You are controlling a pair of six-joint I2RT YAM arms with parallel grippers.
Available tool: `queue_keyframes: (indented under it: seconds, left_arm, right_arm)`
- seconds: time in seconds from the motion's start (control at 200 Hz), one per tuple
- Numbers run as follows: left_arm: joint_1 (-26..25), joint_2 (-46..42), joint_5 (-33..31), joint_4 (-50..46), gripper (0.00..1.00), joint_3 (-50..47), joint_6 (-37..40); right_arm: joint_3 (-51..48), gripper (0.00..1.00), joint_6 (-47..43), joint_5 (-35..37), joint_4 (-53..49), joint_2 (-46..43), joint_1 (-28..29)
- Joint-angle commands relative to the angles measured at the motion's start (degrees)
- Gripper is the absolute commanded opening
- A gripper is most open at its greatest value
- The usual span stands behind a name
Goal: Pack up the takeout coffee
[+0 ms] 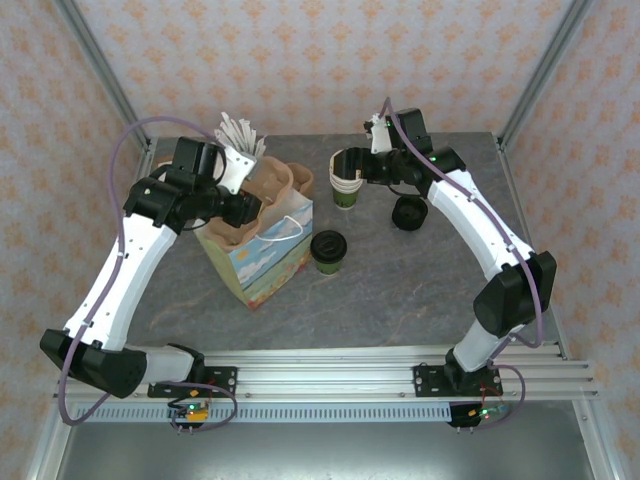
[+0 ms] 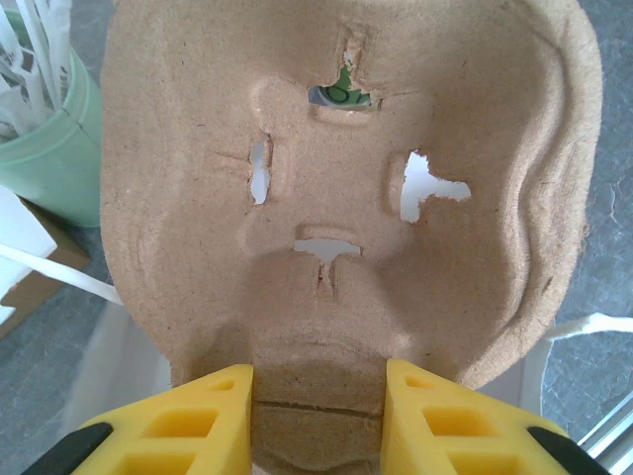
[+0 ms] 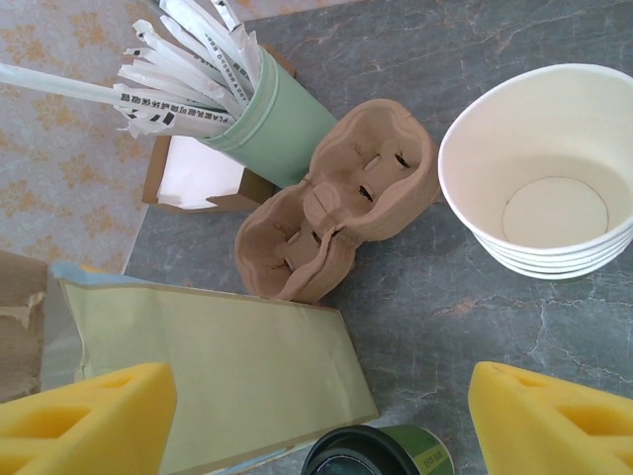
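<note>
The takeout coffee [image 1: 328, 250], a green-banded cup under a black lid, stands on the table right of the paper bag [image 1: 262, 252]. In the right wrist view the coffee [image 3: 376, 457] sits at the bottom edge, between the yellow fingers. My right gripper [image 1: 340, 170] [image 3: 321, 391] hangs open over the table beside the stack of lidless cups [image 1: 346, 186] [image 3: 542, 178], holding nothing. My left gripper [image 1: 247, 207] [image 2: 316, 396] is shut on the rim of a brown pulp cup carrier [image 1: 282, 183] [image 2: 346, 198] in the bag's open mouth.
A green holder of wrapped straws [image 1: 238, 140] [image 3: 259, 117] stands at the back left, beside a small cardboard box [image 3: 193, 178]. A pile of black lids [image 1: 408, 212] lies at the right. The bag [image 3: 208, 376] stands open with white handles.
</note>
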Motion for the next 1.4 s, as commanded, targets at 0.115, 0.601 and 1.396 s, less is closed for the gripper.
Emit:
queue_keyframes:
  seconds: [0.115,0.601,1.396]
  left_arm:
    - [-0.43,-3.28,-0.64,2.24,0.32,-2.3,1.1]
    - [-0.64,-3.05,0.49,3.42,0.32,-0.22,1.35]
    - [-0.71,-6.18,0.87,6.04,0.32,-6.88,3.03]
  right_arm:
    - [-0.64,0.78,0.24,-0.84,1.75,-0.72,0.14]
    - [-0.5,0.78,0.14,-1.01,1.49,-0.53,0.11]
    - [-2.6,0.78,0.44,-1.29,2.43,-0.8,0.12]
